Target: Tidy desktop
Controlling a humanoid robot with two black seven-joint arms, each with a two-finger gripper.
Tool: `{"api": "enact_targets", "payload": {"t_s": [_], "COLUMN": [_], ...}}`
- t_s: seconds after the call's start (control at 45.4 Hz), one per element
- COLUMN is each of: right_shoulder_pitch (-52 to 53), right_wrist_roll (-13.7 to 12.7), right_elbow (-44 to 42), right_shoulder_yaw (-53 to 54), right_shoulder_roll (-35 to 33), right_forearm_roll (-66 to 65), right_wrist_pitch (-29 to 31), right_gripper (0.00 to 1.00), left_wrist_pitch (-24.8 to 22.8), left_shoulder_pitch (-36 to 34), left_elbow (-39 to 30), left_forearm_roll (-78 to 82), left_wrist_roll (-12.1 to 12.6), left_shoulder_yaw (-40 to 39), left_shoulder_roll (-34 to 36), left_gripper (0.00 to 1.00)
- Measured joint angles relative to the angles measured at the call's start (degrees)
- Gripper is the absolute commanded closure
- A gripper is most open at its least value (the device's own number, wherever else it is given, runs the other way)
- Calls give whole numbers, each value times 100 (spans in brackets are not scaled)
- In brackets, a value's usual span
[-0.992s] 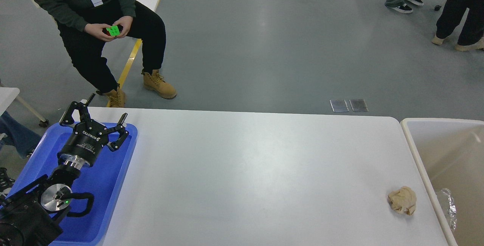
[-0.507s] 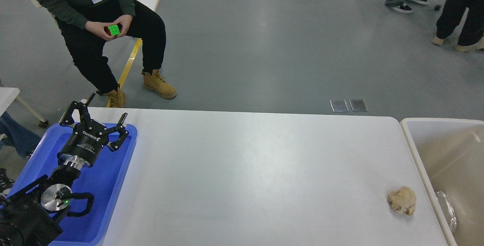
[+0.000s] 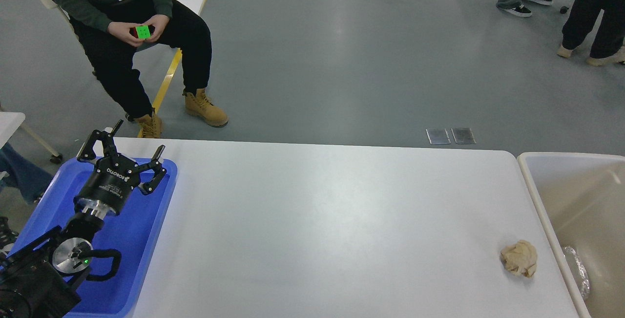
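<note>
The white desktop (image 3: pixel 322 220) fills the middle of the head view. A crumpled tan paper ball (image 3: pixel 519 258) lies on it near its right edge. My left gripper (image 3: pixel 131 143) is open and empty, held over the far end of the blue tray (image 3: pixel 141 225) at the left. It is far from the paper ball. My right gripper is out of view.
A beige open-topped bin (image 3: pixel 537 201) stands against the desk's right edge, with a clear plastic scrap (image 3: pixel 578 269) inside. A seated person (image 3: pixel 127 25) with a green cube is beyond the far left corner. Other people stand at the far right.
The seated person's hands and cube shifted slightly. My left arm and the paper ball have not visibly moved.
</note>
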Motion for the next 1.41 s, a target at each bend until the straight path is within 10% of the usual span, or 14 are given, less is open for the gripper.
{"api": "enact_targets", "payload": {"t_s": [0.771,1.41], "right_shoulder_pitch": [2340,3156], "right_wrist_roll": [-2,-9], "right_elbow": [1423,2913], "right_shoulder_yaw": [-2309,-2998], "right_shoulder_roll": [2596,3089], "right_forearm_roll": [-94,-473], "right_wrist_pitch": [747,2329], "right_gripper": [0,0], "left_wrist_pitch": [0,0], "left_shoulder_pitch": [2,4], "left_elbow": [0,0], "left_forearm_roll": [-3,-3], "left_wrist_roll": [0,0], "left_shoulder_yaw": [-6,-9], "left_shoulder_roll": [0,0], "left_gripper": [1,1]}}
